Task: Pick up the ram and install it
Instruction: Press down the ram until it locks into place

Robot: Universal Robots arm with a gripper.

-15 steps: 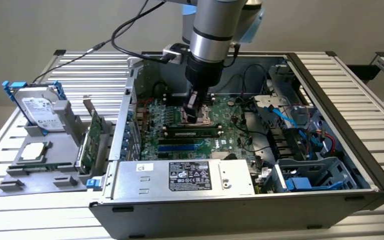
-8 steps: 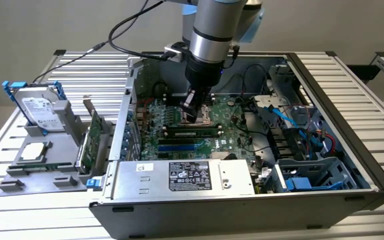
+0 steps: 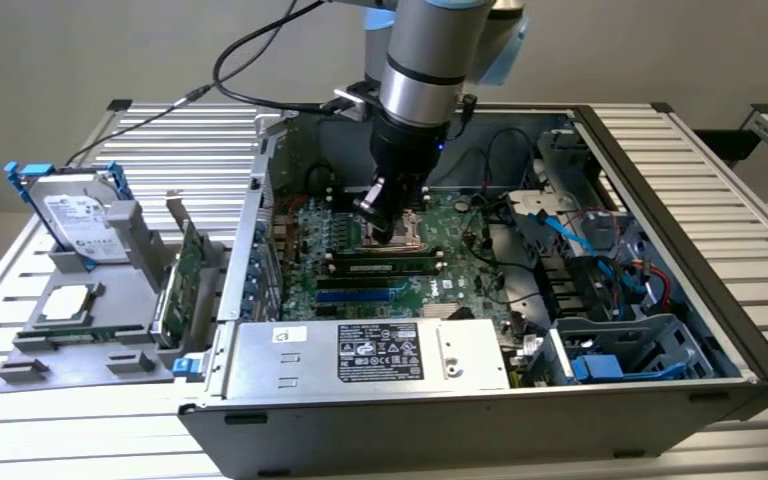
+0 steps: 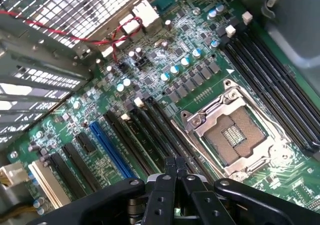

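Ram (image 3: 384,266) lies along a motherboard slot at the exterior view's centre, just behind the power supply (image 3: 371,352). It looks seated or nearly so. Gripper (image 3: 387,228) hangs right over it, fingers pinched together and holding nothing, likely so you can press on the thin edge. Room is tight: CPU socket (image 4: 235,135) just beside, neighbouring slots (image 4: 272,85) beyond, case walls (image 3: 651,170) farther out.
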